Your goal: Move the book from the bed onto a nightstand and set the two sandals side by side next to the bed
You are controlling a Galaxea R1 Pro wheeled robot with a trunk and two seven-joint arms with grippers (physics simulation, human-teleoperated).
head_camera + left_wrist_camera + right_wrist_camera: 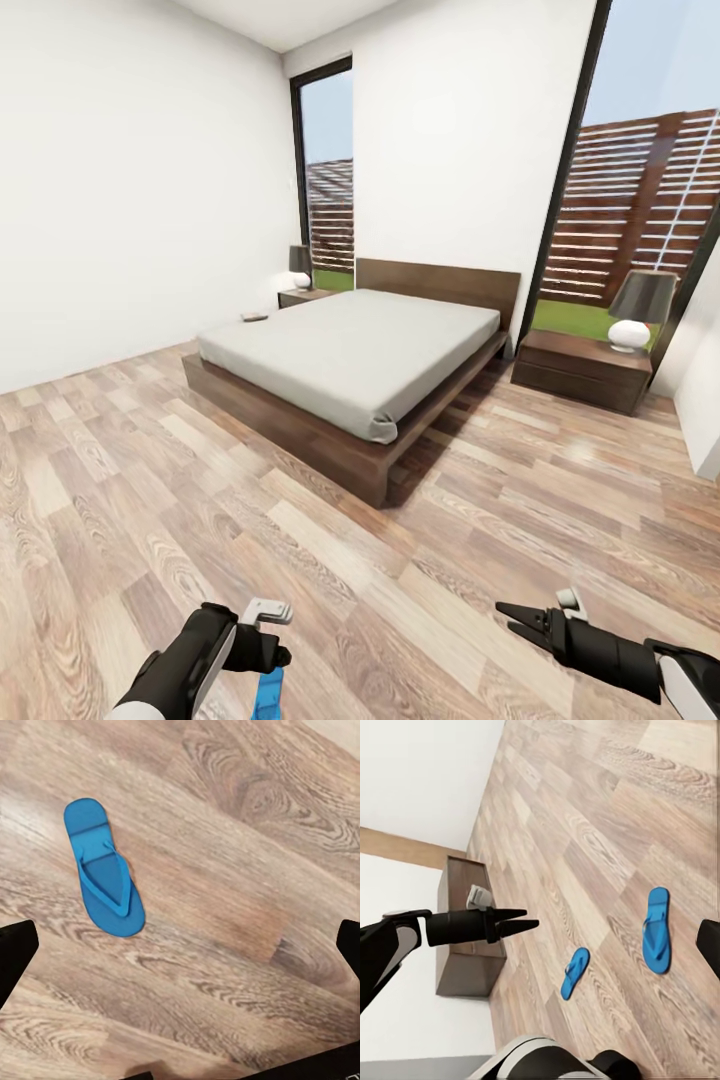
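The bed [350,355], a white mattress on a dark wooden frame, stands ahead in the bedroom. A small flat thing, likely the book [254,317], lies at the mattress's far left edge, too small to read. Dark nightstands flank the bed, one on the left [300,297] and one on the right [580,372]. My left gripper [265,640] hangs open, pointing down over a blue sandal [268,695] [103,870] on the floor, well above it. The right wrist view shows both sandals [656,930] [575,973] apart and at different angles. My right gripper [515,614] hovers open and holds nothing.
A lamp stands on each nightstand [640,305] [299,266]. Tall windows [640,200] flank the headboard. Wood-plank floor [200,480] stretches between me and the bed. A low dark dresser [465,937] stands against the wall behind the sandals.
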